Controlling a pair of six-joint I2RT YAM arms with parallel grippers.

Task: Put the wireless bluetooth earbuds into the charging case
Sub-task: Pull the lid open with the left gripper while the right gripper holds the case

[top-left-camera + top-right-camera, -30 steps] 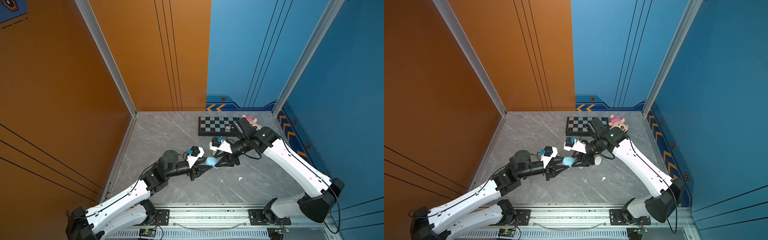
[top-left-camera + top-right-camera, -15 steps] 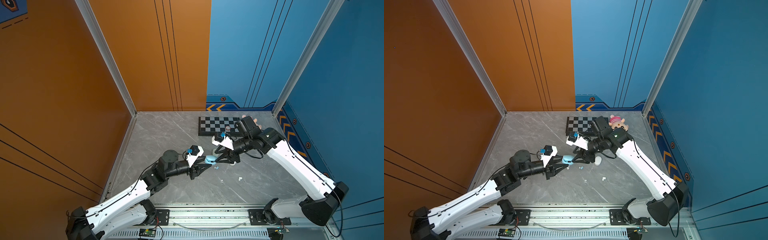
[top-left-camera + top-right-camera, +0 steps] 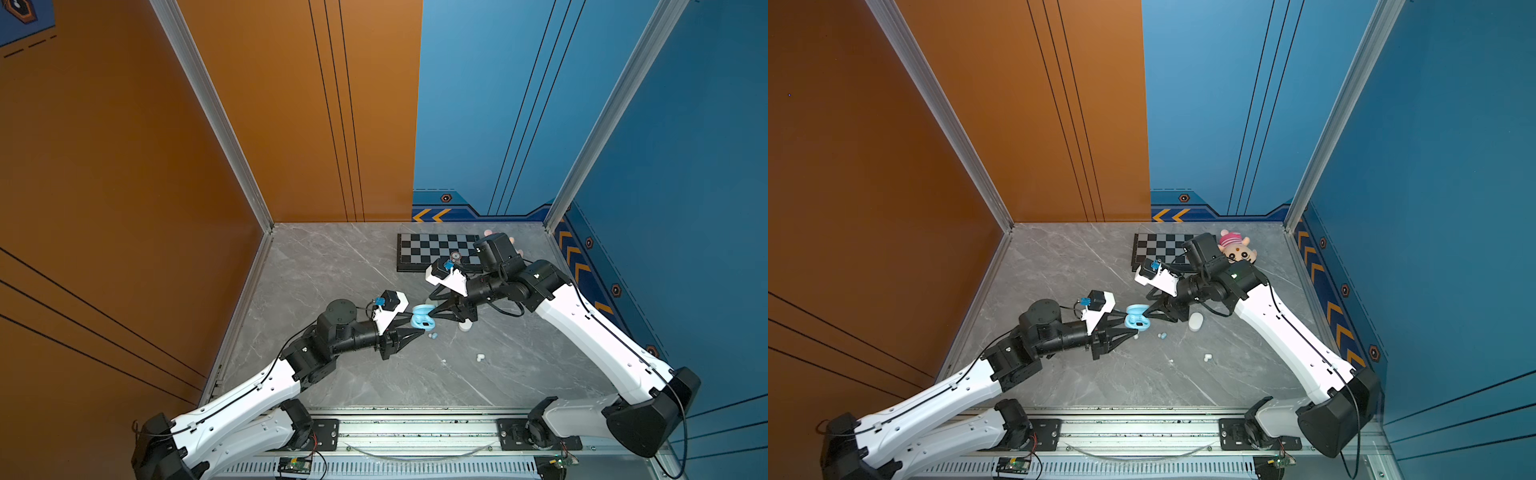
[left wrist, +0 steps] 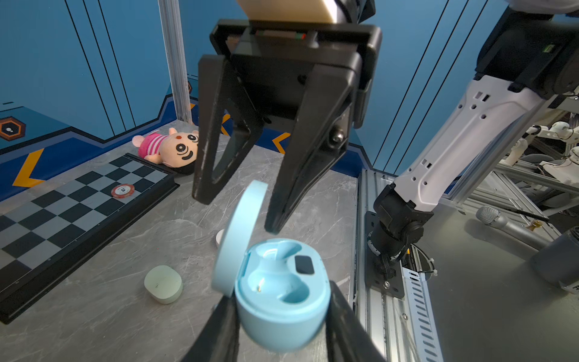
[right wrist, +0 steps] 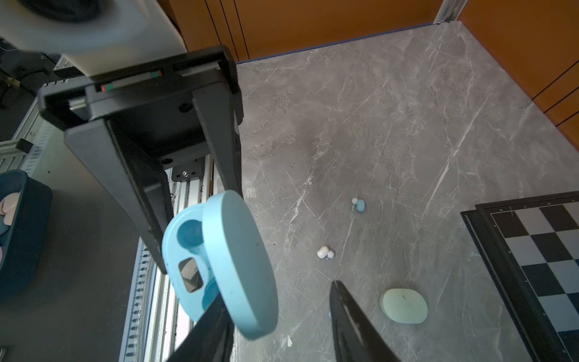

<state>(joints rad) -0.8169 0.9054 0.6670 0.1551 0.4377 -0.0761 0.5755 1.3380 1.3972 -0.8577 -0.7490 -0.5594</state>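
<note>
My left gripper (image 4: 282,326) is shut on the pale blue charging case (image 4: 282,291), held above the table in both top views (image 3: 422,316) (image 3: 1137,318). Its lid (image 4: 241,235) stands open and both sockets are empty. My right gripper (image 5: 277,291) is open, one finger against the lid (image 5: 238,269), the other finger (image 5: 354,319) well apart. Loose earbuds lie on the table: a pale blue one (image 5: 359,205) (image 3: 433,336) and a white one (image 5: 325,252) (image 3: 480,357).
A closed pale green case (image 5: 404,305) (image 4: 163,283) lies on the table close to my right gripper. A chessboard (image 3: 432,249) with a poker chip (image 4: 122,190) sits at the back right, and a plush toy (image 3: 1235,247) lies beside it.
The right wrist has risen slightly and shifted toward the back beside the case. The left arm keeps the case in the same place.
</note>
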